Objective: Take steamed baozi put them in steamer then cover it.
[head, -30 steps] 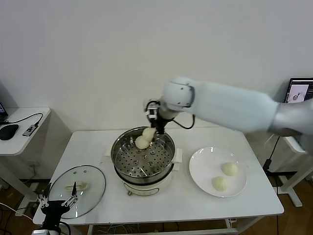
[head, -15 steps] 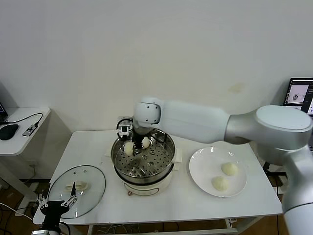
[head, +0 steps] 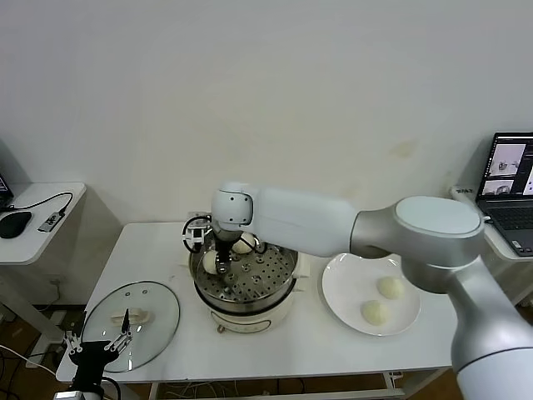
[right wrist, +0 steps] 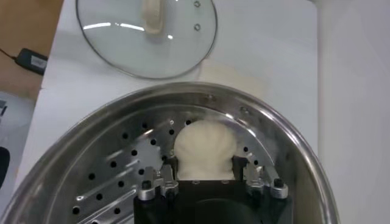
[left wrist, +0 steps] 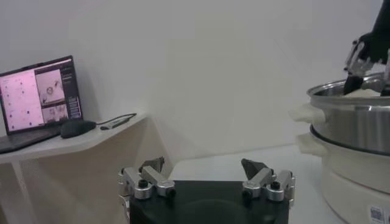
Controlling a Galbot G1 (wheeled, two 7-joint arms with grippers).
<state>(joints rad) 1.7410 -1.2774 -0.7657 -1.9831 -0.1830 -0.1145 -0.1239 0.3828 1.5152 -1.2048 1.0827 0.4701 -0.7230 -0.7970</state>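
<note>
My right gripper is down inside the steamer at its left side, shut on a cream-white baozi. In the right wrist view the gripper squeezes that baozi just above the perforated tray. A second baozi lies at the back of the tray. Two more baozi lie on the white plate to the right. My left gripper is open and empty near the table's front left corner, and shows open in its own view.
The glass lid lies flat on the table left of the steamer, just ahead of my left gripper; it also shows in the right wrist view. The steamer's wall stands to one side in the left wrist view. A side desk stands at far left.
My right gripper has carried the baozi from above the steamer's back rim leftward and down into the left side of the pot. The left arm has not moved.
</note>
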